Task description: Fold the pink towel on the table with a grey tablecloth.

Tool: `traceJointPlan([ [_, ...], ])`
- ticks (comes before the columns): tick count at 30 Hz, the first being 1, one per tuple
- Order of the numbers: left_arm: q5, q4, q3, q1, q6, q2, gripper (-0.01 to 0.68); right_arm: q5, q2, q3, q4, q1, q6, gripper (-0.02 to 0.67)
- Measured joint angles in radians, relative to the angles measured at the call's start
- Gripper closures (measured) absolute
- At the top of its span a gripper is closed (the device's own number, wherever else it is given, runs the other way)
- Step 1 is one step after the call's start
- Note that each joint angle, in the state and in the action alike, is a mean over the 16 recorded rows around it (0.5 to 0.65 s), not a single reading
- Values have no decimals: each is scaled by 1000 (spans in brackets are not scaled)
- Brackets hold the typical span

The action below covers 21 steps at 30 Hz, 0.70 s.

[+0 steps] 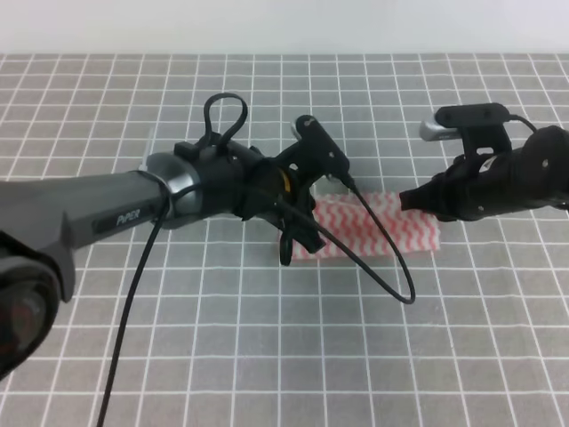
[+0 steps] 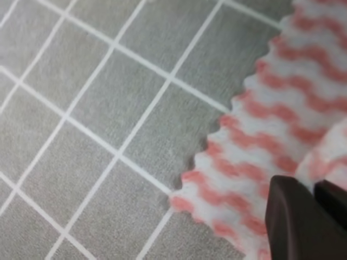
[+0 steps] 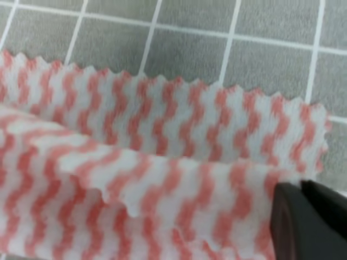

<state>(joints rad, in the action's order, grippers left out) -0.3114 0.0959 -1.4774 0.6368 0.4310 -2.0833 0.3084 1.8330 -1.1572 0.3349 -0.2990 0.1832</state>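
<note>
The thin pink-and-white zigzag-striped towel (image 1: 373,227) with pinked, slightly frayed edges lies near the middle of the wide grey cloth-covered worktop (image 1: 267,356) printed with a white grid. It forms a long low band, partly doubled over. In the right wrist view an upper layer is draped forward over a lower one, and the fold looks loose and puffed, not pressed flat.

The black left hand (image 1: 307,222) sits at the towel's left end, and the black right hand (image 1: 416,201) at its right end. In each wrist view dark fingers sit pressed close together against the striped cloth. Each hand looks clamped on a towel layer, though the contact itself is hidden under the fingers.

Several things could spoil the fold from here, as I judge it:
- The cloth is thin and limp, so if one hand pulls ahead of the other, the raised layer will skew and the edges will not meet.
- A pinch that has caught only the top layer, or both layers by mistake, would drag the whole towel across the grey cloth instead of folding it.
- The loose black cable (image 1: 373,267) looping off the left arm hangs close over the towel and could brush or snag it.
- Letting go early would leave the puffed layer to spring back.
</note>
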Motion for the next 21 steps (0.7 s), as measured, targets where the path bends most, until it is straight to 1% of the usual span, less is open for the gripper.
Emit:
traceJointPlan([
  [21, 51, -12, -3, -11, 0, -35, 675, -55, 26, 1, 4, 0, 1, 664],
])
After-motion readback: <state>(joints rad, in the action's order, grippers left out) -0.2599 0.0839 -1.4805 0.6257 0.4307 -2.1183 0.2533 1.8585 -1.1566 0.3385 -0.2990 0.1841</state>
